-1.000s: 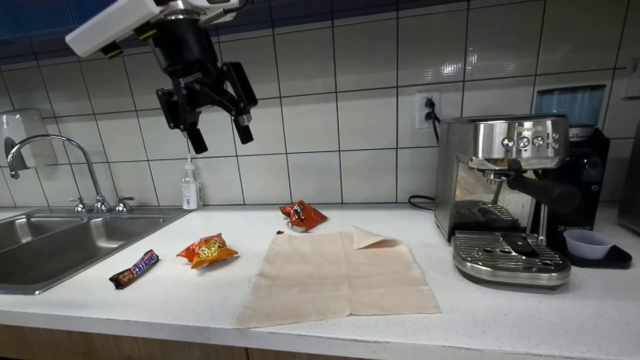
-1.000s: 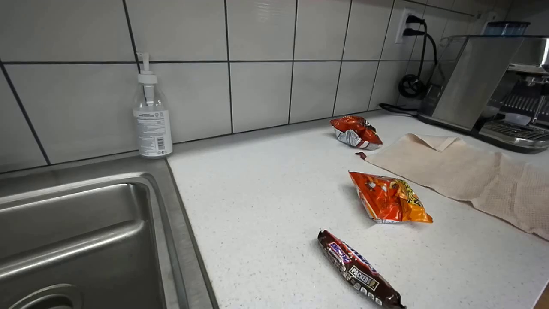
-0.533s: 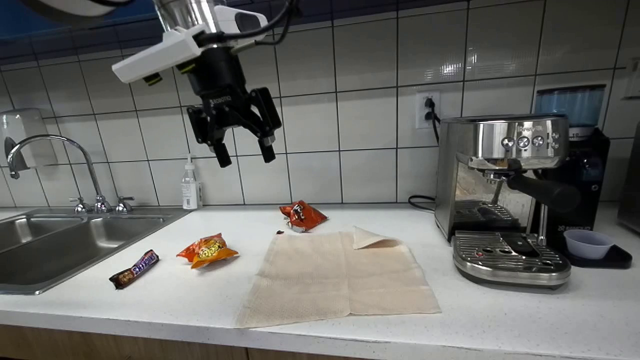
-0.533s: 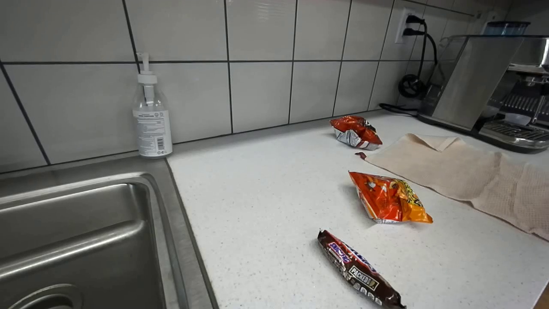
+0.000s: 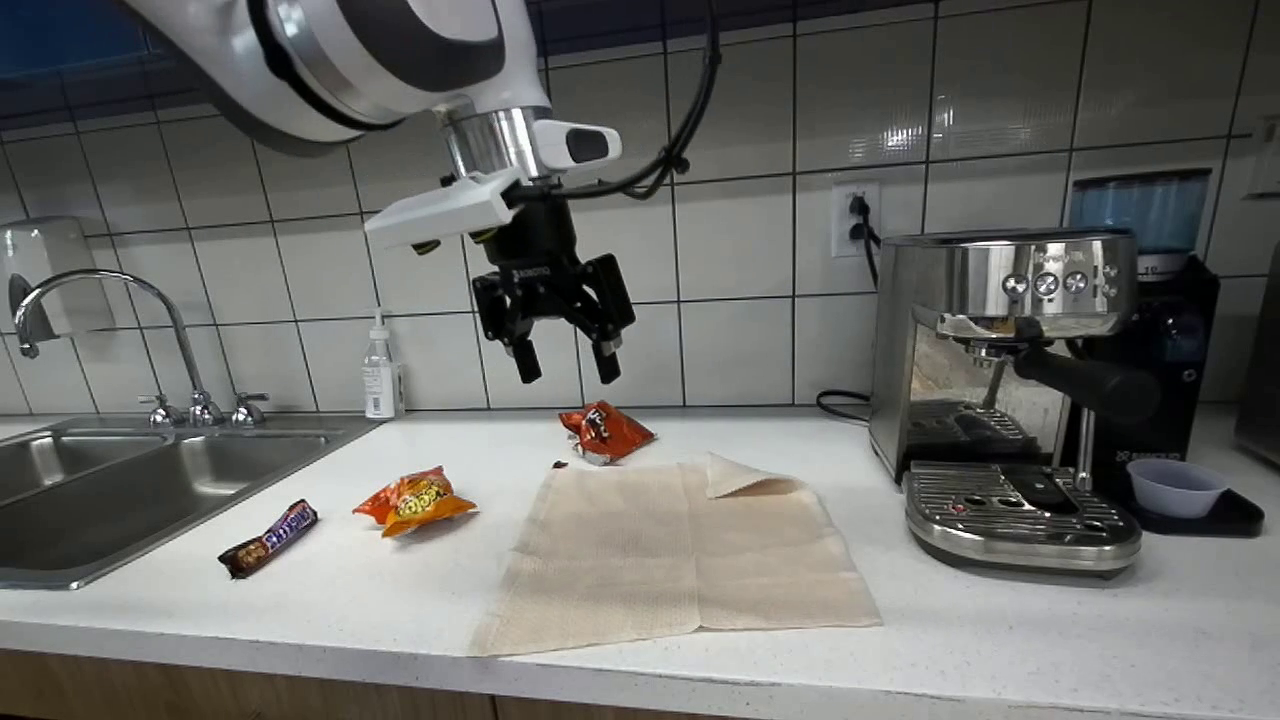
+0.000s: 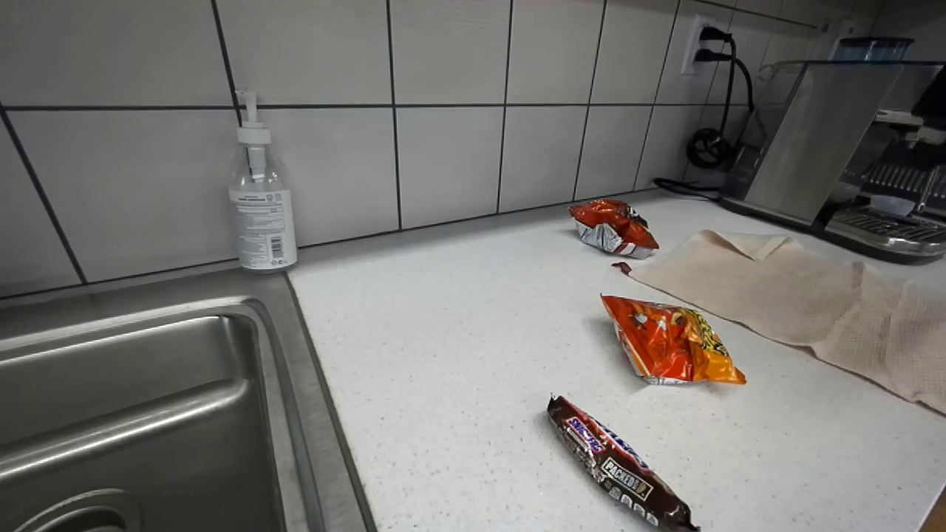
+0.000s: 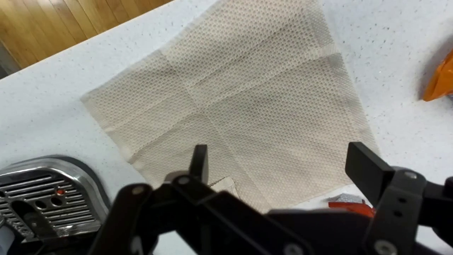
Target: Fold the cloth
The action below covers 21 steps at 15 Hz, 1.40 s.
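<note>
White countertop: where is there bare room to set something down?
Bare: a broad patch bordered by the stainless steel sink, white tiled wall, red foil packet, orange foil packet and brown candy bar; another in front of the silver espresso machine, beside the beige fabric cloth. Crowded: the cloth's wall-side edge, the red foil packet close by.

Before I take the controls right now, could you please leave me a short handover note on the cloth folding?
Hand: open, holding nothing, raised clear of the cloth.
Where: the cloth lies spread and creased on the counter, with one corner on the wall side turned over.
Done: only that turned corner shows; I cannot tell how it came about.
Left: the main folding.
</note>
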Tool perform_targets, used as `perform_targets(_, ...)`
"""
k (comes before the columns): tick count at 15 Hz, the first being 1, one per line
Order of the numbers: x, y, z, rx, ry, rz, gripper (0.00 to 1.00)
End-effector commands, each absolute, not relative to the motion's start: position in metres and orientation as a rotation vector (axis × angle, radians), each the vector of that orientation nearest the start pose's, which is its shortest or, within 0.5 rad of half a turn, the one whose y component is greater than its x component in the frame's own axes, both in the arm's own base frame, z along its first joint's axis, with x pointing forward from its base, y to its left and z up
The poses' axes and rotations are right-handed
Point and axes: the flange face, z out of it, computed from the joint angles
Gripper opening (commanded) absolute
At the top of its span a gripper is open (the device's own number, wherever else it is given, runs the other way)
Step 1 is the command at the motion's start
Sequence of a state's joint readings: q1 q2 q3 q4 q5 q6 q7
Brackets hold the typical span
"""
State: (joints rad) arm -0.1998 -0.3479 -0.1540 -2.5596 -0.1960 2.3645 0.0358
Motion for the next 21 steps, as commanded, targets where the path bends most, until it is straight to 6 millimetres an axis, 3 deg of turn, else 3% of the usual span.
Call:
perform_targets(1,0.446,-0.172,0.382,-3.211,0.509,-0.167,1.00)
perform_targets(7,0.489,-0.186,0.356,-3.212,0.556,-0.078,1.00)
perform_targets(8,0.471,-0.184,0.358,-3.216,0.515,-0.099,1.00)
perform_targets(11,0.483,-0.186,0.349,-3.221,0.521,-0.080,1.00)
perform_targets(21,0.487,-0.187,0.348,-3.219,0.525,-0.082,1.00)
